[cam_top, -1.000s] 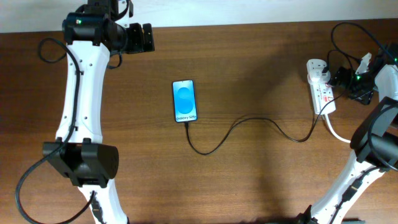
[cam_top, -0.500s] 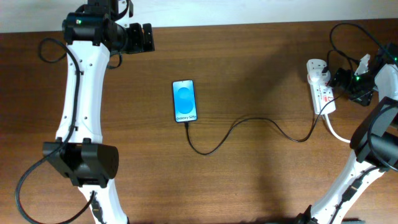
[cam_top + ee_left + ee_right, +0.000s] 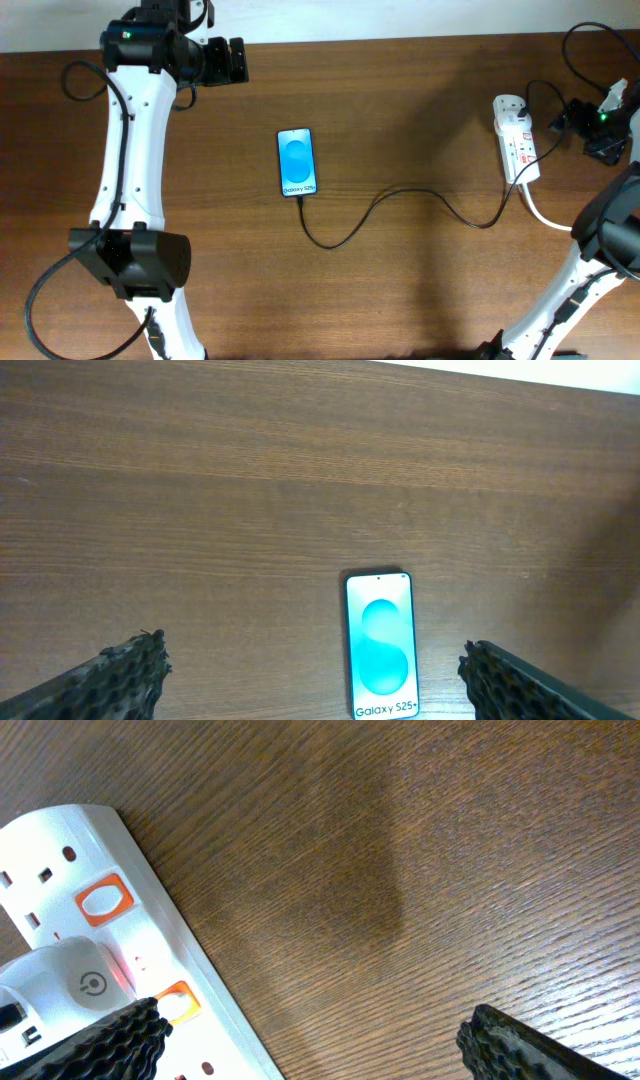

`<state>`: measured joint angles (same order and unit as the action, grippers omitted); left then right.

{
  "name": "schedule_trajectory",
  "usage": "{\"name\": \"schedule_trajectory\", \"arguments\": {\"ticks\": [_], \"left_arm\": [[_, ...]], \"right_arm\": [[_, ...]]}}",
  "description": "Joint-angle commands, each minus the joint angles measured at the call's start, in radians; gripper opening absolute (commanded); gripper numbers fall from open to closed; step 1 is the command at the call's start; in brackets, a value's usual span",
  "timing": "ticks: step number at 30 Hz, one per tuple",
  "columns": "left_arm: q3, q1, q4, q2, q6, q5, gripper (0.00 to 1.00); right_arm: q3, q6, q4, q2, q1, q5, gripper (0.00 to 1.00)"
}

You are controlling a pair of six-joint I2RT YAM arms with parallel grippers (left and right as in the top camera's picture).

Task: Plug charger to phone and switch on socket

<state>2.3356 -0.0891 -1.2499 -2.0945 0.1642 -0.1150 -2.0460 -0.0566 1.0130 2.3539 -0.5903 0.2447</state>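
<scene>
Two pincers spread, empty: left pincer [image 3: 315, 660] apart from phone [image 3: 297, 162], right pincer [image 3: 312, 1020] beside socket [image 3: 518, 145]; charger [image 3: 400, 195] reaches phone's bottom edge.

Surface [image 3: 420, 290]: dark brown wood, matte, grain running lengthwise. It fills nearly all of my overhead feed and both wrist feeds.

Far edge: straight, slightly slanted in my overhead feed.

Strip [image 3: 400, 15] beyond that edge: pale, off-white, featureless. I cannot tell whether it is wall or floor. My left wrist feed shows it as a white wedge [image 3: 580, 370] at top right.

Light: soft and even, with no glare.

Shadow [image 3: 445, 110]: broad, faint, blurred edges, right of centre. I log a similar dim patch [image 3: 350, 870] on the wood in my right wrist feed.
</scene>
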Motion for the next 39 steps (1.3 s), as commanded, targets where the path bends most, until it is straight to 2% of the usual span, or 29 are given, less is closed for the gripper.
{"name": "schedule_trajectory", "arguments": {"ticks": [1,8,15,19,21,26,31,39], "left_arm": [[0.004,0.000,-0.001,-0.002,-0.002,0.008,0.99],[0.004,0.000,-0.002,-0.002,-0.002,0.008,0.99],[0.004,0.000,-0.001,-0.002,-0.002,0.008,0.99],[0.004,0.000,-0.002,-0.002,-0.002,0.008,0.99],[0.004,0.000,-0.002,-0.002,-0.002,0.008,0.99],[0.004,0.000,-0.002,-0.002,-0.002,0.008,0.99],[0.004,0.000,-0.001,-0.002,-0.002,0.008,0.99],[0.004,0.000,-0.002,-0.002,-0.002,0.008,0.99]], "right_arm": [[-0.019,-0.011,0.011,0.002,0.005,0.013,0.98],[-0.096,-0.011,0.126,-0.214,0.000,0.013,0.99],[-0.100,0.010,0.204,-0.578,0.030,0.018,0.99],[-0.100,0.104,0.299,-0.748,0.143,0.036,0.98],[-0.100,0.105,0.378,-0.865,0.267,0.036,0.98],[-0.100,0.098,0.476,-1.029,0.444,0.033,0.98],[-0.100,0.098,0.518,-1.091,0.466,0.032,0.98],[-0.083,0.105,0.557,-1.040,0.466,-0.050,0.98]]}}
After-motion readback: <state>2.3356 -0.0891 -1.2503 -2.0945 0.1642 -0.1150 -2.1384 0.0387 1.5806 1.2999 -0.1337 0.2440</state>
